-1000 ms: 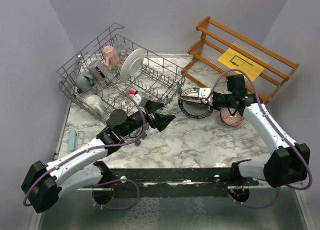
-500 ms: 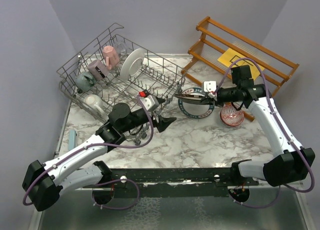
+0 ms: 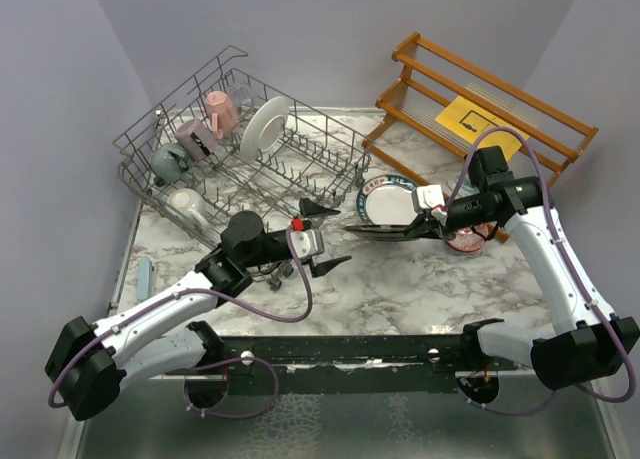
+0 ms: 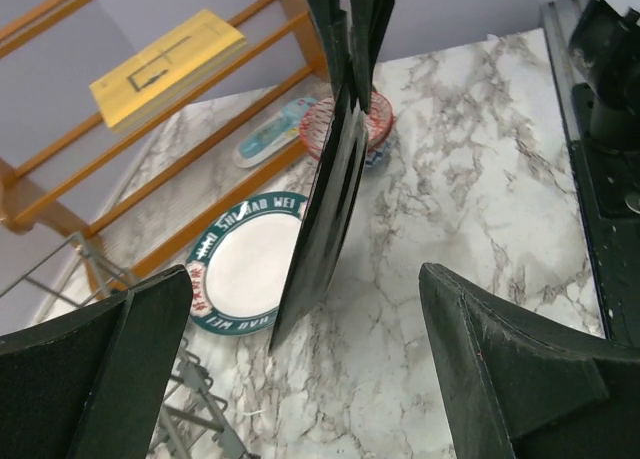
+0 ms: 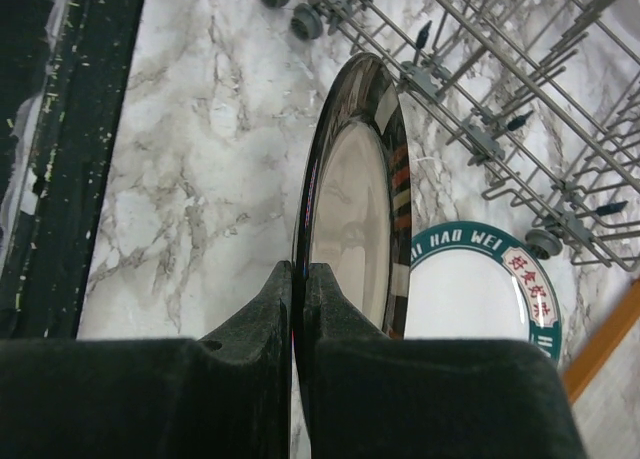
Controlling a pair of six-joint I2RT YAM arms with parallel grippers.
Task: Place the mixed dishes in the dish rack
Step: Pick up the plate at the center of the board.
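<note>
1. The right pincer (image 5: 298,274) is clenched on the rim of the black-rimmed plate (image 5: 352,214), its two fingers pressed together with the plate's edge between them.
2. The plate hangs clear of the bench (image 3: 400,279). It is edge-on in the overhead view and reaches from the right pincer toward the left arm. The right wrist view shows red marks along its inner rim.
3. The left pincer (image 3: 324,237) is released, with its fingers (image 4: 95,379) spread wide. In its own wrist view the free end of the black-rimmed plate stands between them and touches neither.
4. Under the held plate a teal-rimmed plate (image 3: 388,201) lies flat on the bench, just beside the near right corner of the dish rack (image 3: 320,164).
5. A red patterned bowl (image 4: 378,124) sits on the bench right of the teal-rimmed plate, near the foot of the wooden shelf (image 3: 400,59). In the overhead view the right arm partly hides it.
6. The dish rack stands at the far left of the bench. A white plate (image 3: 268,127) stands on edge among its tines.
7. Along the rack's left side, from far to near, are a pink mug (image 3: 218,109), a mauve mug (image 3: 190,137), a grey-teal mug (image 3: 168,162) and a cream mug (image 3: 187,204).
8. The wooden shelf stands at the far right with a yellow paper sheet (image 3: 482,124) lying on it.
</note>
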